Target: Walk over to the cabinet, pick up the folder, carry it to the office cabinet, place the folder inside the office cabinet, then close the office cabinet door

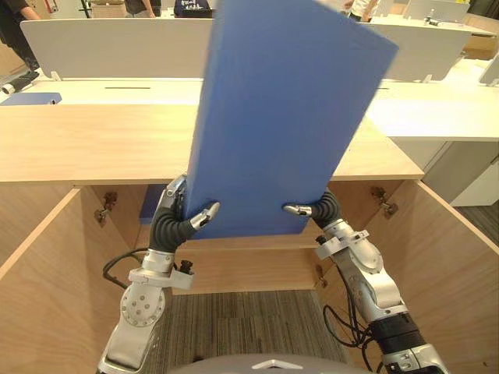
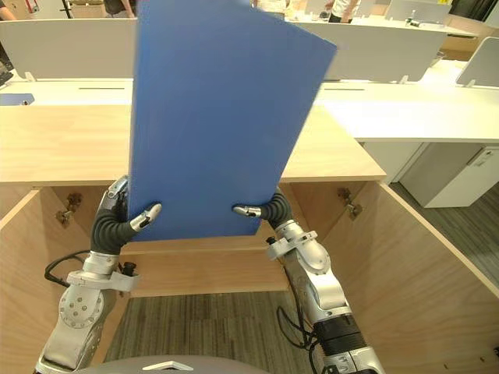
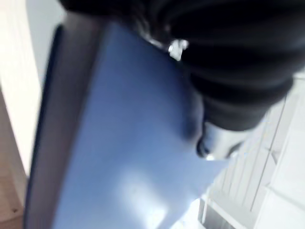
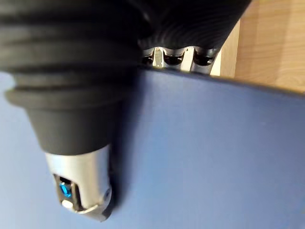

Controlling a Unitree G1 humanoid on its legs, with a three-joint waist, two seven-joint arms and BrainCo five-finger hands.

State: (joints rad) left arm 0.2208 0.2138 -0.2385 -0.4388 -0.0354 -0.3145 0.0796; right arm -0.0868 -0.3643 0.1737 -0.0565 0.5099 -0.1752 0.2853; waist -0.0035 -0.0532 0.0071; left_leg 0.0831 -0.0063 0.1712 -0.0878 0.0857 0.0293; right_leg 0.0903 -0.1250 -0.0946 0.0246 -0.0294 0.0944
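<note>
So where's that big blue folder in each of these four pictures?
Left eye view: folder just right of centre, tilted, lower edge pinched between left hand and right hand.
Right eye view: folder slightly left of centre.
Left wrist view: folder close up, against the left hand.
Right wrist view: folder close up, against the right hand.
Shared landmark: the wooden cabinet behind it.

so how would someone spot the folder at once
Find the open light wooden cabinet. Above its opening, the left hand and right hand pinch the lower corners of a large flat blue rectangular folder. It stands nearly upright, unlike the small blue pad lying flat on the white desk.
</note>
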